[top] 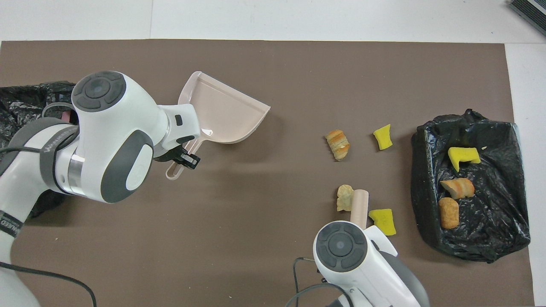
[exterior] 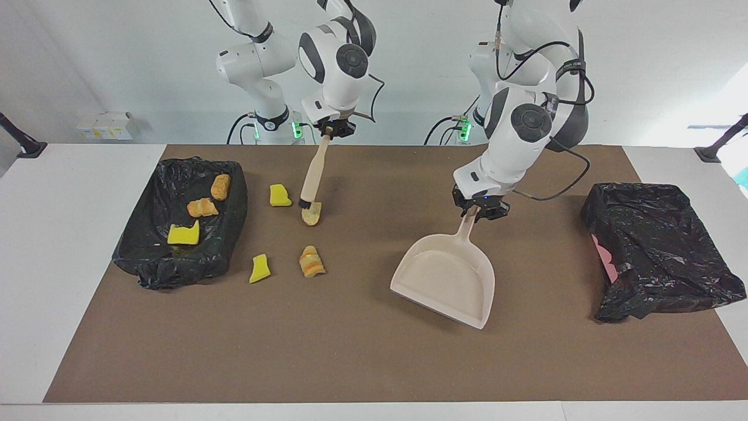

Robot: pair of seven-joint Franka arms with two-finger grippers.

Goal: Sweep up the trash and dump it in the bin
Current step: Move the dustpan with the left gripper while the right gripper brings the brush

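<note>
Looking at the trash first, you have four loose scraps on the brown tabletop: a tan bread-like lump near the raised black bristles, a bright yellow spongy chunk beside it, and farther from the robots an orange-tan crusty lump and a second yellow chunk. Three more scraps lie in the black bag-lined bin at the right arm's end. Your right hand is clamped on the beige black-bristled brush, tilted. Your left hand grips the handle of the beige plastic dustpan, lifted off the tabletop. A second black-bagged bin sits at the left arm's end.
</note>
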